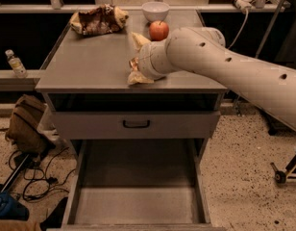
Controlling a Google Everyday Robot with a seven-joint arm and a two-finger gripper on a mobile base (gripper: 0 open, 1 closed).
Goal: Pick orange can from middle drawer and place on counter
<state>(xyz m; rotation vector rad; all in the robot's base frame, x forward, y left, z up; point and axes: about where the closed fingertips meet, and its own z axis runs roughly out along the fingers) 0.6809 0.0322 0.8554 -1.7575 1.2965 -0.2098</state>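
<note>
My gripper [137, 59] hangs low over the front middle of the counter [85, 66], at the end of the pale arm that reaches in from the right. Its two pale fingers [140, 39] are spread apart. The orange can [134, 63] shows as a small shiny sliver between them, at counter level; most of it is hidden behind the wrist. The middle drawer [138, 206] is pulled out below, its floor bare.
A brown snack bag [97, 19], a white bowl [155, 9] and a red apple [159, 30] sit at the back of the counter. The closed upper drawer front [90, 125] has a black handle. Bags and cables lie on the floor at the left.
</note>
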